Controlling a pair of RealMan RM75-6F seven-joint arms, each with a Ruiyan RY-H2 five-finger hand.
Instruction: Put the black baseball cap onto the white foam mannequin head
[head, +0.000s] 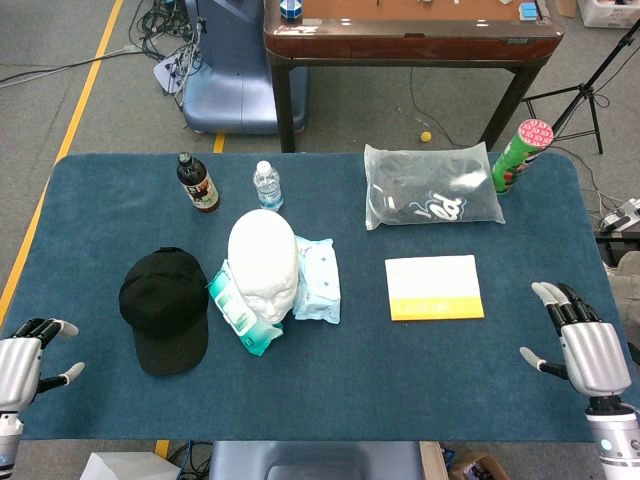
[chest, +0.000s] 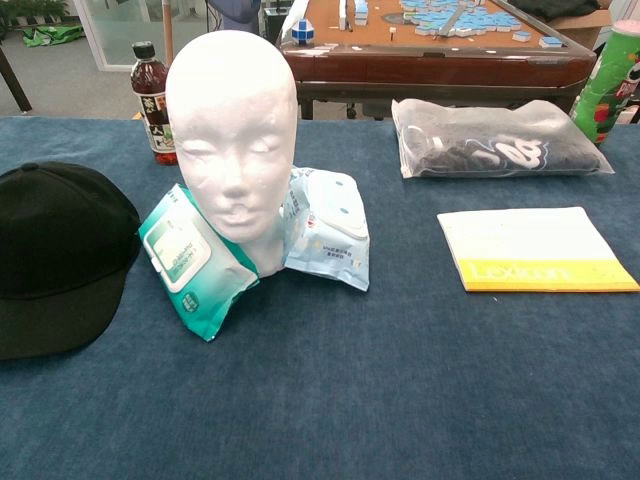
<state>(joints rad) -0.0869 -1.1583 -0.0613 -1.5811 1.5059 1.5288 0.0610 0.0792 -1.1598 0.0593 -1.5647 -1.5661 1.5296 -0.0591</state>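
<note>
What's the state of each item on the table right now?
black baseball cap: flat on table, unheld
mannequin head: upright, bare
dark drink bottle: upright, capped
water bottle: upright, capped
chip can: upright, lidded
booklet: closed, flat
left hand: open
right hand: open

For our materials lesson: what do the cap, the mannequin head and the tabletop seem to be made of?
Cap: black woven cloth, matte, with stitched panel seams.
Head: white foam, it seems, with a dull, finely grainy surface and no shine.
Tabletop: covered in blue felt or short-pile fabric, fuzzy and non-reflective.
</note>
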